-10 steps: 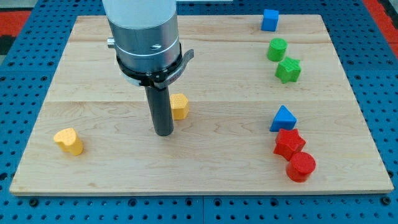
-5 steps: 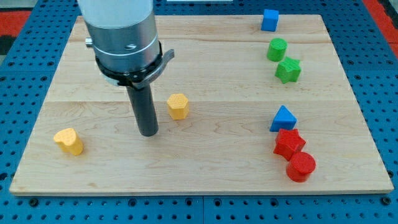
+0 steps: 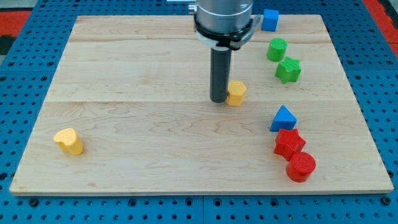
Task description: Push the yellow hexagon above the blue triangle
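You see my tip (image 3: 218,101) resting on the wooden board (image 3: 124,74), touching the left side of the yellow hexagon (image 3: 236,93). There are no fingers to spread or press together: the arm ends in one straight dark rod, and only its lower end meets the block. The hexagon sits right of the board's middle, up and to the left of the blue triangle (image 3: 283,118), with bare wood between the two.

The rod hides the hexagon's left edge, so you cannot judge the exact contact line. The arm's metal collar (image 3: 224,18) is cut off at the view's top and covers part of the far board.

The hexagon is a small, upright yellow block with a flat top and faceted sides.

Just below the triangle lie a red star-like block (image 3: 289,144) and a red cylinder (image 3: 301,166), touching each other. On the far right stand a green cylinder (image 3: 277,49), a green star-like block (image 3: 288,70) and a blue cube (image 3: 270,20). A yellow heart-like block (image 3: 68,141) lies near the left corner.
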### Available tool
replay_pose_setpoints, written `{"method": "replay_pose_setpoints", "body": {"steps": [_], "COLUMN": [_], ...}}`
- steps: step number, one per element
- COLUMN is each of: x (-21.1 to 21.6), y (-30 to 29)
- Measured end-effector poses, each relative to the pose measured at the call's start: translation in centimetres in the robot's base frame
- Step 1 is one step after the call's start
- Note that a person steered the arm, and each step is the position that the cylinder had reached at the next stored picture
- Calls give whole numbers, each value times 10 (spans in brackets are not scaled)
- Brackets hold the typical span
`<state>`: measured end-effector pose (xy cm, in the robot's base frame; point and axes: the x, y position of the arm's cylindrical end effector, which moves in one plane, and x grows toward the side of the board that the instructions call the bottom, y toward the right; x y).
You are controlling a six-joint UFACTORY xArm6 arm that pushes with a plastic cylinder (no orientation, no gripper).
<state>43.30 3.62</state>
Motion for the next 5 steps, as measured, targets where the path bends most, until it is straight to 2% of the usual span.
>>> {"method": "replay_pose_setpoints", "body": {"steps": [1,2,5], "x": [-11,-18,-41], "y": [0,30,70]}}
